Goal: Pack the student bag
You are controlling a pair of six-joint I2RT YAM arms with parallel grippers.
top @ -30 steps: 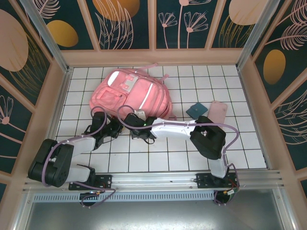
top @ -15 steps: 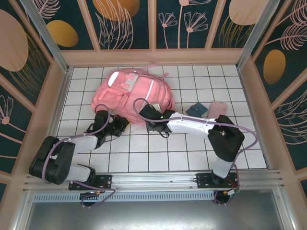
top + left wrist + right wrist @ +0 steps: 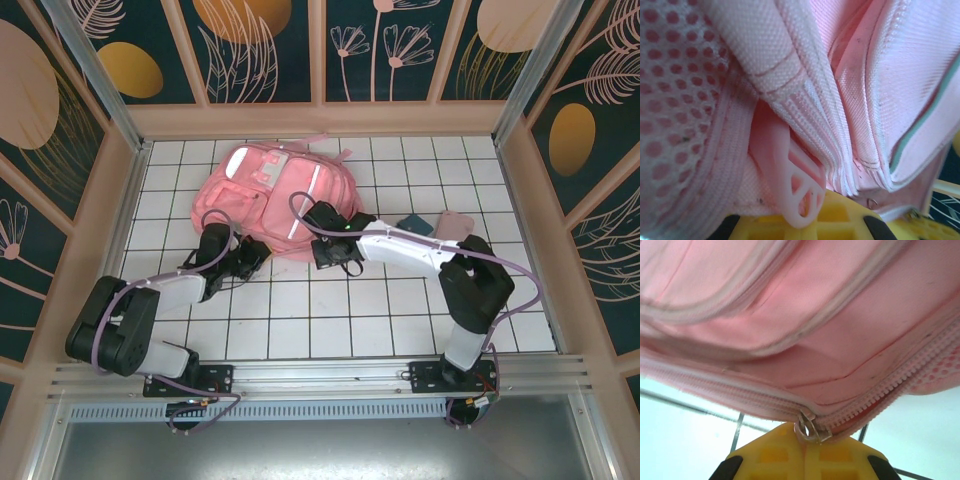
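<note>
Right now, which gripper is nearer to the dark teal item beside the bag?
Right. The right gripper, shut on the zipper of the student bag at its near right edge, is closer to the dark teal item; the left gripper holds its left edge, farther away.

My overhead view is bright and even, lit from above. The white table (image 3: 400, 310) bounces plenty of light, and the arms (image 3: 410, 250) throw only short, soft shadows. The pale stripe (image 3: 235, 163) on the bag (image 3: 270, 200) glares nearly white. Wide-lens bending shows at the edges, where the posts (image 3: 95, 70) lean outward.

On my left wrist feed the weave at top centre is crisp. The mesh (image 3: 670, 100) at far left and the yellow left pincer (image 3: 805, 227) along the bottom are soft.

The right wrist feed is hazier: the fabric in the upper half is smeared, the zipper (image 3: 840, 415) is sharper, the tiles at lower left are blown out, and the right pincer (image 3: 805, 455) is blurred.
</note>
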